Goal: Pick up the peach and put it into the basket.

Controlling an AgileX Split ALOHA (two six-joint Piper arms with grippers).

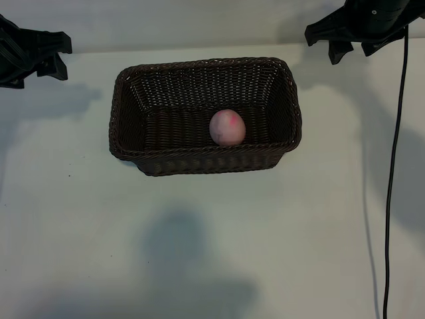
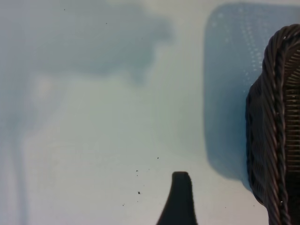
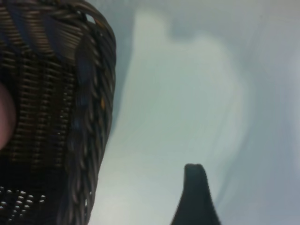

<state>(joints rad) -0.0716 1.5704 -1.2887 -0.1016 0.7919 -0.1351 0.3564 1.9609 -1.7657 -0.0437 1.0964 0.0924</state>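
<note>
The pale-pink peach (image 1: 228,127) with magenta blotches lies inside the dark-brown wicker basket (image 1: 199,163), right of the middle and close to the front wall. The basket stands near the back edge of the white table. My left gripper (image 1: 65,60) hovers at the far left corner, well clear of the basket, open and holding nothing. My right gripper (image 1: 352,54) hangs at the far right corner, also open and holding nothing. The left wrist view shows one black finger (image 2: 180,199) over bare table beside the basket's braided rim (image 2: 276,131). One finger (image 3: 194,192), the basket wall (image 3: 89,117) and a sliver of peach (image 3: 4,117) appear in the right wrist view.
A black cable (image 1: 392,166) runs down the right side of the table from the right arm. The white tabletop (image 1: 199,252) stretches wide in front of the basket, with soft shadows on it.
</note>
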